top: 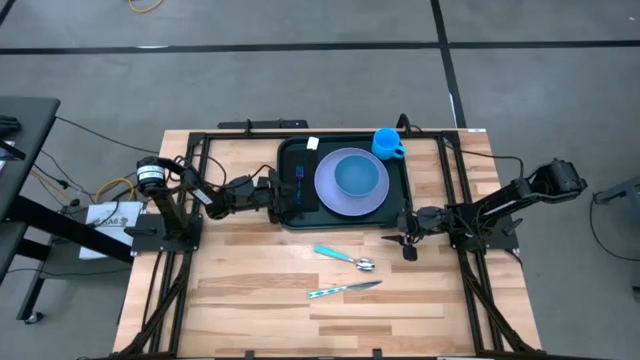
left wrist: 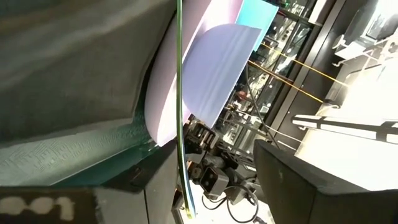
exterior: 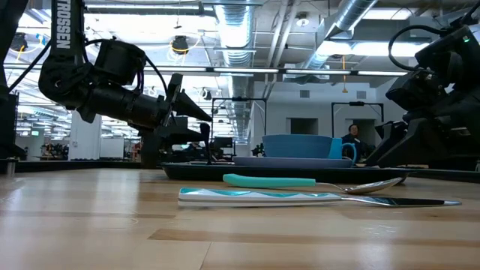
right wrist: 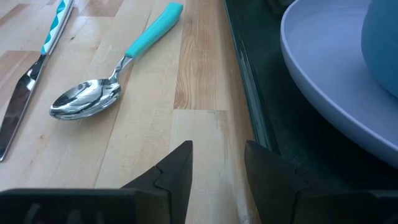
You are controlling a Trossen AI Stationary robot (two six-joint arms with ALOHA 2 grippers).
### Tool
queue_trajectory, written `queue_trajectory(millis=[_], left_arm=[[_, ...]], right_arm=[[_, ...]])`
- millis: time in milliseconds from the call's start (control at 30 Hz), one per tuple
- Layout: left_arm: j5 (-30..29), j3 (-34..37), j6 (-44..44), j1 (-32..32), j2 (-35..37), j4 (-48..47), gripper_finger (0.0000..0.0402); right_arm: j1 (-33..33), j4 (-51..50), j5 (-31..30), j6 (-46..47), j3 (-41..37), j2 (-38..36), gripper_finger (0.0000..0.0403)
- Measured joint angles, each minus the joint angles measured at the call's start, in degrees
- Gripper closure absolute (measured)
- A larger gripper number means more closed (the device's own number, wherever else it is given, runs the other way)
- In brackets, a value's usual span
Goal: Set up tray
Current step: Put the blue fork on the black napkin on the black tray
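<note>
The dark green tray lies at the table's far middle. On it sits a lavender plate with a blue bowl in it. A blue-handled fork lies on the tray left of the plate. A blue cup stands at the tray's far right corner. My left gripper is open at the tray's left rim, turned on its side, with the fork showing edge-on between its fingers. My right gripper is open and empty by the tray's near right corner. My left gripper has the fork between its open fingers, which come level from the table's left. A wide gap shows between the fork and one finger. Whether the other finger touches the fork I cannot tell.
A teal-handled spoon and a knife with a striped teal handle lie on the bare wood near of the tray, left of my right gripper. A small white piece sits at the tray's far rim. Black frame rails run along both table sides.
</note>
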State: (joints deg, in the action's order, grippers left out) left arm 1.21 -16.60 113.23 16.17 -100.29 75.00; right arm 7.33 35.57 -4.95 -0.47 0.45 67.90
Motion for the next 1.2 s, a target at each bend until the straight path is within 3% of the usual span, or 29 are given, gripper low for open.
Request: queue_trajectory(millis=[633, 1200], left_arm=[[1.0, 0.1, 0.1, 0.0, 0.0, 1.9, 0.0206], [4.5, 0.0, 15.9, 0.1, 0.0, -1.0, 0.0206]], right_arm=[[0.0, 0.0, 0.0, 0.0, 0.0, 0.0, 0.0266], [0.0, 0.0, 0.0, 0.0, 0.0, 0.0, 0.0265]])
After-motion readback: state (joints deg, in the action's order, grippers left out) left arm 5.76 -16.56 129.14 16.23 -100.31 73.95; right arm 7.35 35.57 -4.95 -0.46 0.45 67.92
